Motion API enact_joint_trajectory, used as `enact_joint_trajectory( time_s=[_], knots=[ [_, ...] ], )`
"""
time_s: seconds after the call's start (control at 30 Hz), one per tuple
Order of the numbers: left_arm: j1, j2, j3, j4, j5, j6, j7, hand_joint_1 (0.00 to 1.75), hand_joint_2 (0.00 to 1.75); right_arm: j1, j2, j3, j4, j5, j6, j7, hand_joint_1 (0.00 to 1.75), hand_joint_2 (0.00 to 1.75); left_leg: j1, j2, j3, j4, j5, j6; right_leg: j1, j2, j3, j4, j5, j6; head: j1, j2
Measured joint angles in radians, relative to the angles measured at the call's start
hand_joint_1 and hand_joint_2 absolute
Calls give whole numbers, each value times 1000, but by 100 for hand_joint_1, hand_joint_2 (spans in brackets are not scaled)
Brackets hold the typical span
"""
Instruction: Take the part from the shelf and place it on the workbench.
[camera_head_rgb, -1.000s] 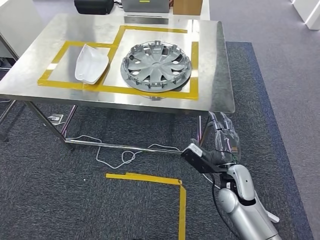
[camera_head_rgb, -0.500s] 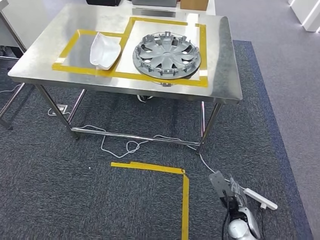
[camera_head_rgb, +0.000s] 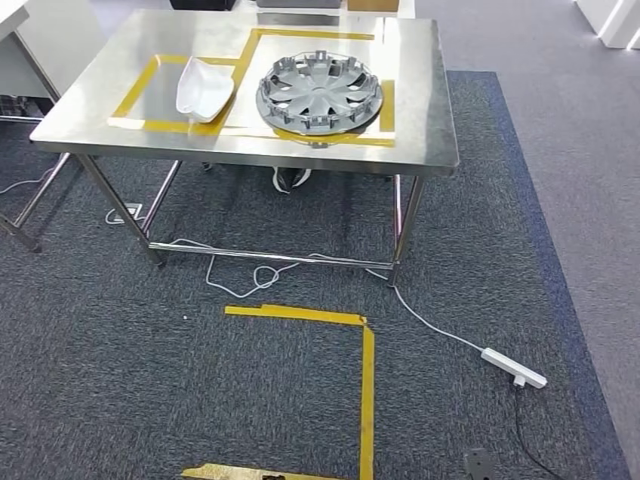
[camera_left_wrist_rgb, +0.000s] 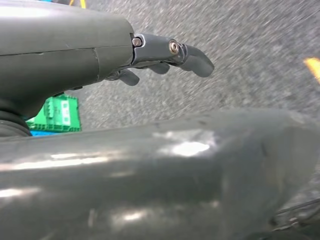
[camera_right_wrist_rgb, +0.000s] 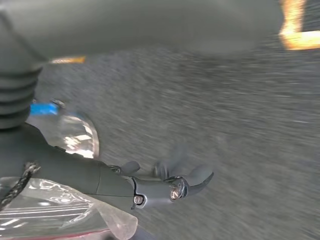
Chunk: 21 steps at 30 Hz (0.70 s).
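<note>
While the hubcap (camera_head_rgb: 319, 92) sits flat at the top centre of the head view, it lies inside a square of yellow tape (camera_head_rgb: 387, 105) on the steel surface (camera_head_rgb: 430, 120), its grey spokes up. Just beside it, toward the upper left, lies a white curved part (camera_head_rgb: 204, 88), resting on a second taped outline and overlapping the tape line between the two. Both are on the surface, apart from each other by a narrow gap.

Below the surface, a white cable (camera_head_rgb: 249, 275) loops on the dark carpet (camera_head_rgb: 113, 380) near the crossbar, and it runs lower right to a white power strip (camera_head_rgb: 513, 367). Yellow floor tape (camera_head_rgb: 366, 385) makes a corner in the lower middle of the frame.

Over to the wrist views: the left hand (camera_left_wrist_rgb: 158, 60) hangs above blurred carpet, fingers stretched out and slightly curved, nothing in them. The right hand (camera_right_wrist_rgb: 166, 182) shows the same, fingers extended and apart over the carpet, holding nothing, with clear plastic wrap (camera_right_wrist_rgb: 56, 210) crinkled by its wrist.
</note>
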Motion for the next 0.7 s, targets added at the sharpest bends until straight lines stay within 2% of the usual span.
enact_joint_trajectory(
  time_s=[0.03, 0.07, 0.1, 0.13, 0.17, 0.2, 0.23, 0.27, 0.3, 0.33, 0.4, 0.43, 0.47, 0.5, 0.53, 0.57, 0.6, 0.63, 0.67, 0.7],
  knots=[
    [0, 1, -4, 6, 1, 3, -1, 0, 0, 1, 1, -12, 20, -7, -2, -4, 0, 175, 0, 0, 38, -30, 28, 2, 0, 0, -23, 11, 9, 2, 0, 0],
    [-1, 2, -8, 10, 1, 5, -1, 0, 0, 1, 3, -24, 36, -14, -3, -10, 0, 175, 0, 0, 90, -89, 42, 4, 0, 1, -43, 22, 17, 5, 0, 0],
    [-1, 3, -12, 14, 1, 7, -2, 0, 0, 1, 5, -35, 49, -19, -4, -16, 0, 175, -1, -1, 144, -165, 35, 8, 1, 2, -60, 34, 23, 9, 0, 0],
    [-2, 3, -16, 18, 1, 8, -4, 0, 0, 1, 6, -45, 59, -23, -5, -23, 0, 175, -3, -2, 186, -228, 20, 13, 2, 2, -71, 43, 29, 15, 1, 0],
    [-3, 3, -20, 21, 2, 8, -5, 0, 0, -1, 6, -54, 68, -26, -6, -30, 0, 175, -5, -2, 210, -269, 4, 19, 3, 3, -77, 47, 37, 21, 1, 0],
    [-3, 3, -22, 23, 5, 4, -7, 0, 0, -2, 6, -63, 77, -27, -7, -36, 0, 175, -8, -1, 218, -289, -2, 26, 2, 3, -80, 49, 45, 27, 1, 0],
    [-1, 2, -24, 24, 9, -3, -8, 0, 0, -2, 7, -70, 85, -26, -8, -40, 0, 175, -9, 1, 211, -290, 5, 35, 0, 4, -83, 47, 53, 34, 0, 0],
    [1, 1, -25, 24, 15, -11, -9, 0, 0, -3, 7, -77, 92, -24, -9, -44, 0, 175, -9, 4, 201, -292, 15, 43, -2, 6, -88, 50, 49, 40, -1, 0],
    [3, 0, -25, 24, 22, -20, -9, 0, 0, -3, 8, -81, 98, -21, -10, -46, 0, 175, -8, 7, 189, -293, 28, 53, -4, 8, -97, 66, 24, 45, 0, 0],
    [5, -1, -26, 24, 27, -27, -9, 0, 0, -3, 9, -85, 103, -18, -11, -47, 0, 175, -7, 9, 172, -295, 42, 61, -6, 10, -112, 99, -19, 50, 2, 0],
    [8, -3, -29, 23, 39, -32, -9, 0, 0, -6, 11, -89, 109, -12, -12, -48, 0, 175, -7, 11, 136, -294, 72, 68, -7, 12, -144, 216, -128, 57, 7, 0],
    [9, -4, -29, 23, 45, -33, -9, 0, 0, -8, 11, -91, 111, -9, -12, -48, 0, 175, -8, 12, 116, -293, 87, 67, -7, 12, -152, 276, -157, 60, 8, 0],
    [10, -4, -30, 23, 50, -33, -9, 0, 0, -10, 11, -93, 112, -7, -12, -48, 0, 175, -8, 12, 97, -292, 102, 66, -7, 12, -147, 317, -160, 61, 8, 0],
    [10, -4, -30, 23, 53, -33, -10, 0, 0, -12, 11, -94, 114, -6, -12, -48, 0, 175, -8, 12, 77, -292, 116, 64, -8, 12, -127, 330, -136, 61, 8, 0],
    [10, -4, -30, 23, 56, -33, -10, 0, 0, -13, 11, -95, 115, -6, -11, -48, 0, 175, -8, 13, 59, -291, 129, 61, -8, 12, -96, 316, -97, 60, 8, 0],
    [10, -5, -30, 23, 57, -33, -10, 0, 0, -14, 11, -95, 115, -5, -11, -48, 0, 175, -8, 13, 42, -291, 143, 57, -8, 12, -47, 270, -64, 58, 8, 0],
    [10, -5, -31, 23, 58, -33, -11, 0, 0, -16, 11, -96, 116, -5, -11, -48, 0, 175, -9, 12, 29, -290, 155, 52, -7, 12, 16, 198, -58, 53, 8, 0],
    [10, -6, -31, 22, 59, -32, -11, 0, 0, -20, 11, -96, 116, -5, -10, -49, 0, 175, -11, 12, 20, -288, 167, 47, -6, 12, 82, 107, -76, 47, 8, 0],
    [10, -6, -31, 22, 61, -31, -11, 0, 0, -22, 11, -98, 116, -6, -9, -49, 0, 175, -12, 13, 17, -289, 180, 41, -4, 12, 134, 31, -101, 41, 7, 0],
    [10, -7, -31, 22, 62, -30, -11, 0, 0, -24, 11, -100, 118, -6, -8, -50, 0, 175, -12, 14, 17, -291, 191, 35, -1, 11, 163, -20, -124, 35, 7, 0]
  ],
)
